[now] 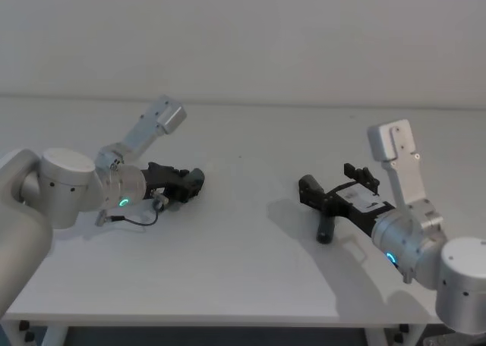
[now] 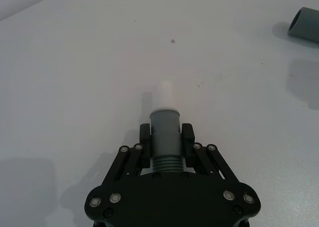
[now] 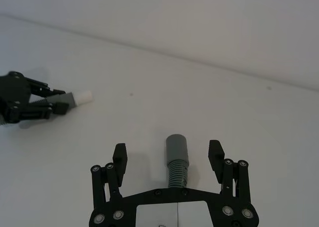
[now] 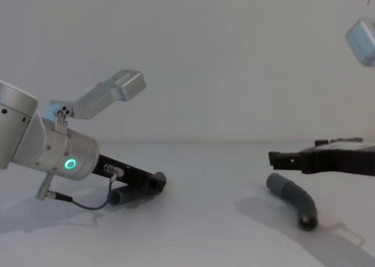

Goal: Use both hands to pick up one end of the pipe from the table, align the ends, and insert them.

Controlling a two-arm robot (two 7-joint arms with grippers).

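Pipe's pale-tipped piece [image 2: 164,130] gripped in left claw [image 2: 166,136], tip pointing rightward; right claw [image 3: 168,151] spread wide over socket piece [image 3: 177,152].

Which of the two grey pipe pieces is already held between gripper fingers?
The piece with the white tip: the left gripper is shut on it. The other piece lies on the table between the open fingers of the right gripper.

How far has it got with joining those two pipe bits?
Done: the left gripper is shut on the pale-tipped piece. In hand: the right gripper hovers, fingers open, over the other piece lying on the table. Left: gripping it, aligning, inserting.
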